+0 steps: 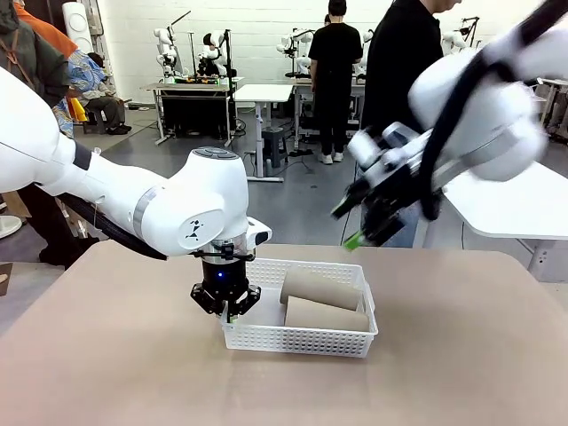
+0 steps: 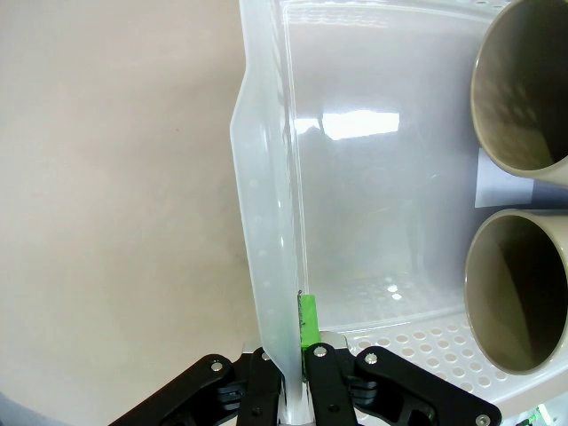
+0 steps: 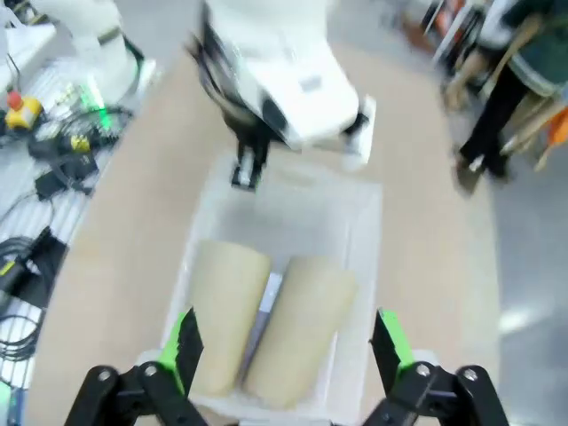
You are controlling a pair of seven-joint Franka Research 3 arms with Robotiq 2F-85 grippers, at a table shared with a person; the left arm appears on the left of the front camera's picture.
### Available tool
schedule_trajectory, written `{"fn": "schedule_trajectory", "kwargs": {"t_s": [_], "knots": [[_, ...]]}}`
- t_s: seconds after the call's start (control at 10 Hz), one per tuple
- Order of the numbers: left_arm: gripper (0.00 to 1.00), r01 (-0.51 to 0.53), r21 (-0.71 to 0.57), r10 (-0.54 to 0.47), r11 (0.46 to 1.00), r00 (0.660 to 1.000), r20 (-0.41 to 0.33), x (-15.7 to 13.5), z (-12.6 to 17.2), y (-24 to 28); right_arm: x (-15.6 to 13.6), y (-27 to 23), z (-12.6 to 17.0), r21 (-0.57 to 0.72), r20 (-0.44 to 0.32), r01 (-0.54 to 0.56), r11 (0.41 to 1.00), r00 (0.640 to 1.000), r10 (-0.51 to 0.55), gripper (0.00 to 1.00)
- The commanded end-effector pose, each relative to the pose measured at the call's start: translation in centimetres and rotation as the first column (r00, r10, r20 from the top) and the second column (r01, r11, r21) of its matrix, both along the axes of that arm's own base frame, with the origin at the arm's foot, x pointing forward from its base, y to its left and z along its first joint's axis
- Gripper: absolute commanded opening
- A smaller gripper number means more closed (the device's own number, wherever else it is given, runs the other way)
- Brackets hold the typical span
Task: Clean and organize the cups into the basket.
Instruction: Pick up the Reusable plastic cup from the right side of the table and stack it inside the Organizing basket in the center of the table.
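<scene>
The left hand was clamped on the left end wall of a shallow white plastic lattice basket on the tan tabletop — inside it, two tan-brown matte tumblers lay on their sides, side by side toward the right end. The right hand hovered in the air beyond the basket's far rim — jaws wide apart, holding nothing.

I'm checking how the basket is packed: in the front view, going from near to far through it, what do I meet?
Near wall of the basket → nearer tan cup → farther tan cup → basket's far rim.
</scene>
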State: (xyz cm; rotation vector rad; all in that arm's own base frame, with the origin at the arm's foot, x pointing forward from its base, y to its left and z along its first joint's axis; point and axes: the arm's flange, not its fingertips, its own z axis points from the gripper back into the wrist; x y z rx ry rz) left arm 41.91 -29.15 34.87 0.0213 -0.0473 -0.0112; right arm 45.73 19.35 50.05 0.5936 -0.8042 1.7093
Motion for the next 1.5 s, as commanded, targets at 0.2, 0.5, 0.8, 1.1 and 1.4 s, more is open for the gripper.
{"fn": "schedule_trajectory", "kwargs": {"t_s": [0.2, 0.5, 0.8, 1.1, 1.4], "knots": [[0.0, 0.001, 0.005, 0.0, 1.0, 1.0, -0.003, -0.2, -0.2, -0.1, -9.3, -20.0, -1.4, 0.263, 0.065, 0.172, 0.949, 0.979, -0.195, 1.0], [0.0, 0.001, 0.005, 0.0, 1.0, 1.0, -0.003, -0.2, -0.2, -0.1, -12.0, -30.7, -6.2, 0.375, -0.033, 0.332, 0.866, 0.938, -0.345, 1.0], [0.0, 0.001, 0.005, 0.0, 1.0, 1.0, -0.003, -0.2, -0.2, -0.1, -12.8, -36.9, -7.5, 0.432, -0.092, 0.384, 0.816, 0.919, -0.384, 1.0], [0.0, 0.001, 0.005, 0.0, 1.0, 1.0, -0.003, -0.2, -0.2, -0.1, -9.9, -36.4, -7.8, 0.394, -0.106, 0.367, 0.843, 0.929, -0.355, 1.0], [0.0, 0.001, 0.005, 0.0, 1.0, 1.0, -0.003, -0.2, -0.2, -0.1, -12.4, -37.4, -8.3, 0.416, -0.123, 0.41, 0.812, 0.91, -0.396, 1.0]]}}
